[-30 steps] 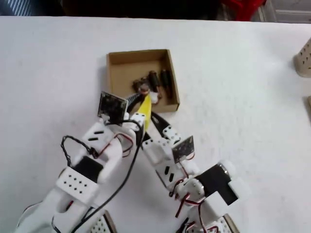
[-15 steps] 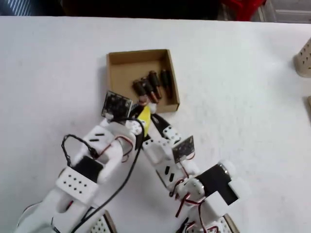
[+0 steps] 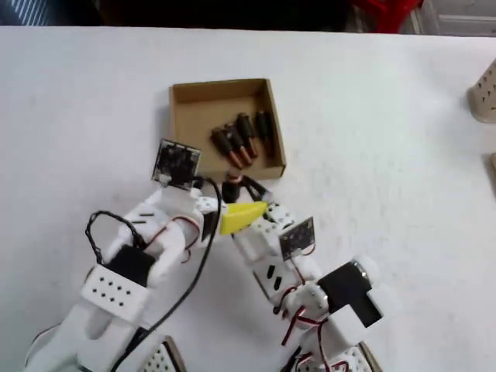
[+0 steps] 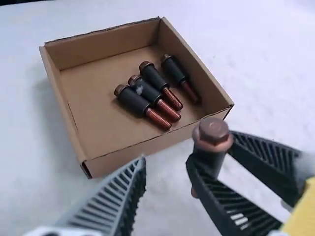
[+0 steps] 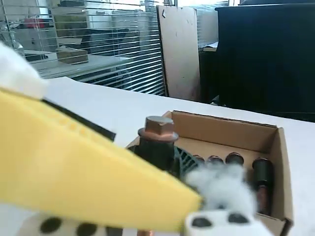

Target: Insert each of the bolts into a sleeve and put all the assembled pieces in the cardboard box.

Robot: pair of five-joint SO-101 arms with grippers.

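Table [image 4: 275, 49]; box [image 4: 123, 147] behind right pincer [image 4: 214, 153], bolt [image 4: 211, 132]

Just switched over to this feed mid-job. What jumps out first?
A copper-headed bolt stands upright, pinched in the right gripper, just outside the wall of the cardboard box nearest the arms. Inside the box, four sleeved bolts lie side by side.
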